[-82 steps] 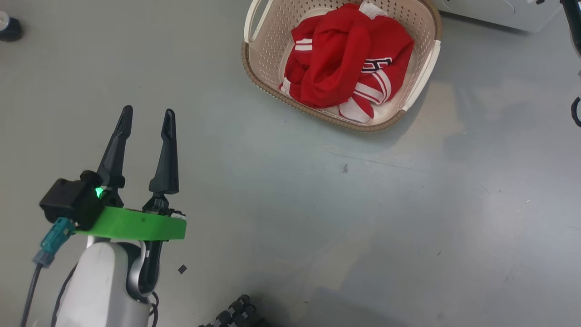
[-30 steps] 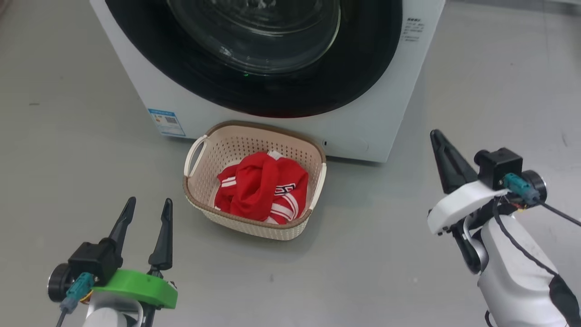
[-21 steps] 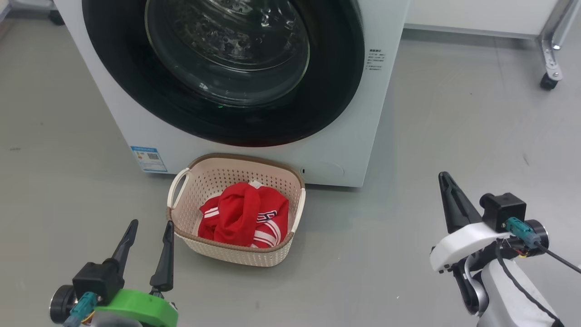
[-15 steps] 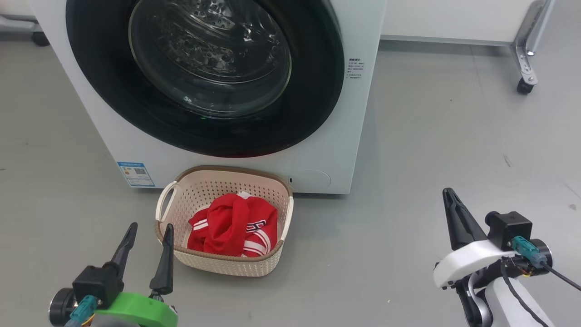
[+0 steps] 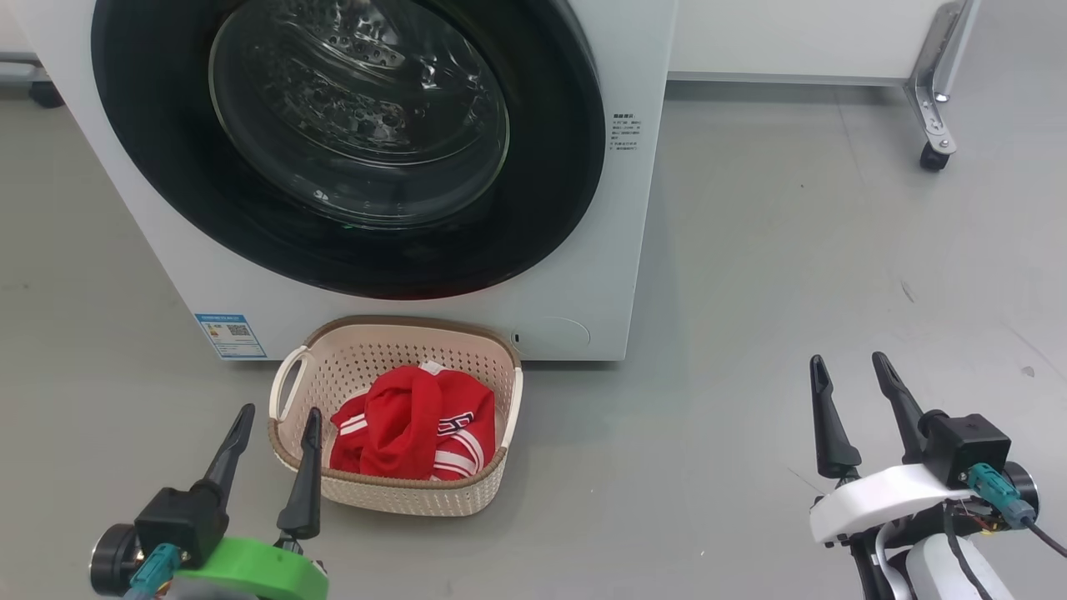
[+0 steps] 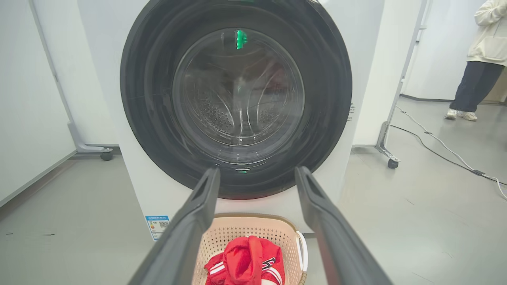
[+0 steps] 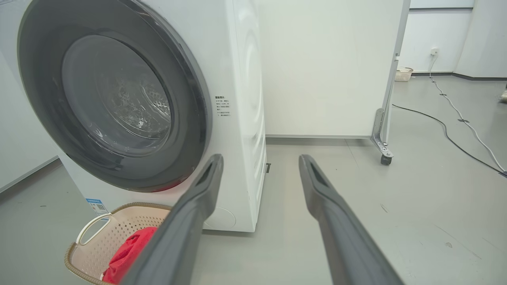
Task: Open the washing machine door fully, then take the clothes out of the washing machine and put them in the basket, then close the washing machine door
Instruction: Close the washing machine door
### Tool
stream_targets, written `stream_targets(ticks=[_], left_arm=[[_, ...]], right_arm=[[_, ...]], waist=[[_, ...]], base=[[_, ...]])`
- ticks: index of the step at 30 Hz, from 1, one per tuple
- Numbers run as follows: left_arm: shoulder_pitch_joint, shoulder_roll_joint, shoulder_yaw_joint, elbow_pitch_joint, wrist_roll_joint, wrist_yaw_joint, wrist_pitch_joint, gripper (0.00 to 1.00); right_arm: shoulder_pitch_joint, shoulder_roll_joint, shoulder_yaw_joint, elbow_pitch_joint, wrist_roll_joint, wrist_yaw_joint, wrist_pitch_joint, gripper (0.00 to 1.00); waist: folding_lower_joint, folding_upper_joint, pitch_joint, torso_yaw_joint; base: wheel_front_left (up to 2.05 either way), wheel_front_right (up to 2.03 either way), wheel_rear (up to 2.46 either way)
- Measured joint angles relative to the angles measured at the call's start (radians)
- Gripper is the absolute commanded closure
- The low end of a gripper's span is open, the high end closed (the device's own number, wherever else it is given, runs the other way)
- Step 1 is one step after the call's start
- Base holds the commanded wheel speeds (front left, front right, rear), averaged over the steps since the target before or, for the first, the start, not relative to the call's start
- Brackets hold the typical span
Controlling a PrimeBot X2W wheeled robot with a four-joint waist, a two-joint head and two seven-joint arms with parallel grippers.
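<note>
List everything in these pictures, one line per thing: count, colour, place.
washing machine: one, white, centre, on the floor
washing machine door: one, black rim with clear glass, shut on the machine's front
sticker: one, blue, low left on the machine's front
basket: one, cream with brown rim, just in front of the machine
clothes: one garment, red with white stripes, inside the basket
partition panel: one, white, on a castered metal foot, behind the machine to the right
cables: two, black and white, on the floor beyond the panel
person: one, cream top, dark trousers, far right
floor: one, grey, under everything
left gripper: one, dark fingers, green mount, open, lower left beside the basket
right gripper: one, dark fingers, white mount, open, lower right
</note>
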Motion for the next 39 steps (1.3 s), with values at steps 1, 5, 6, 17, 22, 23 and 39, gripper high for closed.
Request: stream_targets(ticks=[1,5,6,17,22,23,39], left_arm=[[0.000,0.000,0.000,-0.002,0.001,0.000,0.000,0.00],[0.000,0.000,0.001,-0.006,0.001,0.000,0.000,0.00],[0.000,0.000,0.001,-0.007,0.001,0.000,0.000,0.00],[0.000,-0.002,0.007,-0.019,0.008,0.000,0.000,0.00],[0.001,-0.003,0.015,-0.025,0.008,0.000,0.000,0.00],[0.001,-0.003,0.016,-0.026,0.008,0.000,0.000,0.00],[0.010,-0.005,0.016,-0.039,0.016,0.000,0.000,0.00]], right_arm=[[0.004,0.001,0.000,-0.007,0.000,0.000,0.000,0.00],[0.022,0.004,-0.002,-0.032,-0.010,-0.001,0.000,0.00],[0.026,0.005,-0.002,-0.037,-0.010,-0.001,0.000,0.00],[0.065,0.013,-0.006,-0.079,-0.018,-0.002,0.000,0.00],[0.080,0.014,-0.006,-0.090,-0.020,-0.002,0.000,0.00],[0.080,0.014,-0.006,-0.092,-0.020,-0.002,0.000,0.00],[0.099,0.014,-0.009,-0.111,-0.033,0.000,0.000,0.00]], waist=[[0.0000,0.0000,0.000,0.000],[0.0000,0.0000,0.002,-0.001],[0.0000,0.0000,0.003,-0.001],[0.0000,0.0000,0.009,0.000],[0.0000,0.0000,0.012,0.001],[0.0000,0.0000,0.013,0.001],[0.0000,0.0000,0.012,-0.002]], base=[[0.00,0.00,0.00],[0.00,0.00,0.00],[0.00,0.00,0.00],[0.00,0.00,0.00],[0.00,0.00,0.00],[0.00,0.00,0.00],[0.00,0.00,0.00]])
